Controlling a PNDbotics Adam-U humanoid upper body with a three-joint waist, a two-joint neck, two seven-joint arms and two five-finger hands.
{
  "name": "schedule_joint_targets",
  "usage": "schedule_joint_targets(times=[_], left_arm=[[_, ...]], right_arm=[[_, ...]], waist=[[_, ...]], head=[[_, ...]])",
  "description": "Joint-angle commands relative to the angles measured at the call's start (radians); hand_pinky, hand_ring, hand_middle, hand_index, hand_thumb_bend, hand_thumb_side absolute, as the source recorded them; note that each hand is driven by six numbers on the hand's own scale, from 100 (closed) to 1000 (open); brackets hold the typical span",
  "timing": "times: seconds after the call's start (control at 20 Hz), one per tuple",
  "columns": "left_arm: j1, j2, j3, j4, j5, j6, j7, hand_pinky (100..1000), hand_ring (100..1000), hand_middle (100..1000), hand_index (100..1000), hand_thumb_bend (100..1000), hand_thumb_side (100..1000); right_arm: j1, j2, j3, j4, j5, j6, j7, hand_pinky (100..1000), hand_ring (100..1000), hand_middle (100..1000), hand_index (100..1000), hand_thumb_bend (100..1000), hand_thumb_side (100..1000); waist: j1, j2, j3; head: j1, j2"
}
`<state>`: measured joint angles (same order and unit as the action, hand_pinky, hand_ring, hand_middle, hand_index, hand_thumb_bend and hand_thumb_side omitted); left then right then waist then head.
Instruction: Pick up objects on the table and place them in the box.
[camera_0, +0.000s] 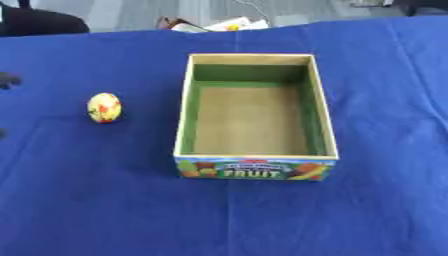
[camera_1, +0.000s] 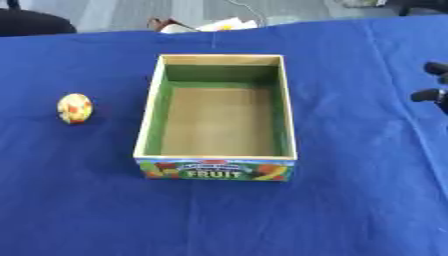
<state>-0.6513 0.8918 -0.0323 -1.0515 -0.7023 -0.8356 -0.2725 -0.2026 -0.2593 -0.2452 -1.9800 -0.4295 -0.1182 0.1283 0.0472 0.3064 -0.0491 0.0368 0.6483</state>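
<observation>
Blue cloth (camera_0: 105, 200) carries box (camera_0: 255, 165) and egg-shaped object (camera_0: 104, 107); both hands' finger states unclear.

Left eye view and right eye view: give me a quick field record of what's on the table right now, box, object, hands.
box: open, nothing visible inside, label reads FRUIT, mid-table
object: yellow egg-shaped item with red patches, on the blue cloth, left of the box, apart from it
left hand: dark tip at left edge, finger state unclear
right hand: dark fingertips at right edge, finger state unclear
placed so far: nothing
</observation>
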Motion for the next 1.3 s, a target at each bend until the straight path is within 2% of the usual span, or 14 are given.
schedule_joint_targets(times=[0.05, 0.15, 0.3, 0.4, 0.45, 0.6, 0.8, 0.85, 0.9, 1.05, 1.1, 1.15, 1.2, 1.3], left_arm=[[-0.041, 0.003, -0.006, 0.018, -0.026, -0.071, -0.081, 649, 805, 847, 1000, 567, 1000], [-0.065, -0.02, -0.009, 0.036, -0.048, -0.071, -0.086, 648, 804, 845, 1000, 544, 1000], [-0.097, -0.058, -0.005, 0.06, -0.08, -0.071, -0.088, 650, 801, 839, 1000, 393, 1000], [-0.113, -0.081, -0.003, 0.073, -0.101, -0.071, -0.093, 655, 802, 840, 1000, 372, 1000], [-0.118, -0.09, -0.005, 0.076, -0.109, -0.071, -0.098, 657, 803, 841, 1000, 385, 1000], [-0.128, -0.107, -0.015, 0.082, -0.129, -0.071, -0.125, 680, 831, 862, 1000, 559, 1000], [-0.153, -0.126, -0.013, 0.096, -0.171, -0.071, -0.165, 692, 849, 878, 1000, 589, 1000], [-0.159, -0.132, -0.013, 0.1, -0.18, -0.071, -0.173, 700, 857, 885, 1000, 578, 1000], [-0.166, -0.137, -0.012, 0.104, -0.187, -0.071, -0.181, 702, 860, 890, 1000, 511, 975], [-0.185, -0.155, -0.014, 0.117, -0.195, -0.071, -0.214, 714, 861, 898, 1000, 352, 805], [-0.19, -0.16, -0.015, 0.121, -0.19, -0.071, -0.23, 714, 861, 898, 1000, 352, 805], [-0.194, -0.163, -0.017, 0.124, -0.181, -0.071, -0.248, 727, 867, 906, 1000, 293, 796], [-0.199, -0.166, -0.019, 0.125, -0.169, -0.071, -0.268, 732, 866, 908, 1000, 289, 761], [-0.21, -0.171, -0.019, 0.124, -0.128, -0.071, -0.317, 741, 869, 909, 1000, 319, 805]], right_arm=[[-0.011, -0.011, 0.0, -0.02, 0.008, -0.001, 0.008, 542, 759, 506, 858, 100, 1000], [-0.012, -0.01, 0.002, -0.02, 0.009, 0.0, 0.011, 542, 759, 506, 858, 100, 1000], [-0.012, -0.007, 0.002, -0.02, 0.01, 0.002, 0.012, 543, 760, 506, 859, 100, 1000], [-0.013, -0.005, 0.003, -0.02, 0.012, 0.004, 0.014, 543, 760, 506, 859, 100, 1000], [-0.013, -0.005, 0.003, -0.02, 0.012, 0.005, 0.014, 543, 760, 506, 859, 100, 1000], [-0.014, -0.003, 0.004, -0.02, 0.015, 0.007, 0.016, 544, 761, 506, 860, 100, 1000], [-0.015, -0.001, 0.007, -0.02, 0.017, 0.009, 0.02, 544, 761, 506, 860, 100, 1000], [-0.015, -0.001, 0.008, -0.02, 0.017, 0.009, 0.022, 544, 761, 505, 860, 100, 1000], [-0.015, 0.0, 0.009, -0.02, 0.017, 0.009, 0.023, 544, 761, 505, 860, 100, 1000], [-0.015, 0.001, 0.009, -0.02, 0.019, 0.009, 0.026, 545, 762, 505, 860, 100, 1000], [-0.015, 0.002, 0.009, -0.02, 0.02, 0.009, 0.026, 545, 762, 505, 860, 100, 1000], [-0.014, 0.002, 0.01, -0.02, 0.02, 0.01, 0.027, 545, 762, 505, 860, 100, 1000], [-0.014, 0.002, 0.01, -0.02, 0.021, 0.01, 0.027, 545, 762, 505, 860, 100, 1000], [-0.013, 0.002, 0.01, -0.02, 0.023, 0.01, 0.028, 545, 763, 505, 860, 100, 1000]], waist=[[0.002, -0.016, -0.001], [0.002, -0.014, -0.003], [0.0, -0.014, -0.002], [-0.001, -0.013, -0.001], [-0.001, -0.013, -0.001], [-0.001, -0.011, -0.002], [0.0, -0.01, -0.005], [-0.001, -0.01, -0.007], [-0.001, -0.009, -0.007], [-0.001, -0.008, -0.01], [-0.001, -0.008, -0.011], [0.0, -0.008, -0.011], [0.0, -0.007, -0.011], [0.001, -0.007, -0.009]], head=[[0.007, -0.009], [0.01, -0.01], [0.01, -0.015], [0.01, -0.017], [0.01, -0.018], [0.012, -0.019], [0.017, -0.018], [0.019, -0.018], [0.02, -0.018], [0.025, -0.014], [0.025, -0.013], [0.026, -0.011], [0.027, -0.009], [0.027, -0.006]])
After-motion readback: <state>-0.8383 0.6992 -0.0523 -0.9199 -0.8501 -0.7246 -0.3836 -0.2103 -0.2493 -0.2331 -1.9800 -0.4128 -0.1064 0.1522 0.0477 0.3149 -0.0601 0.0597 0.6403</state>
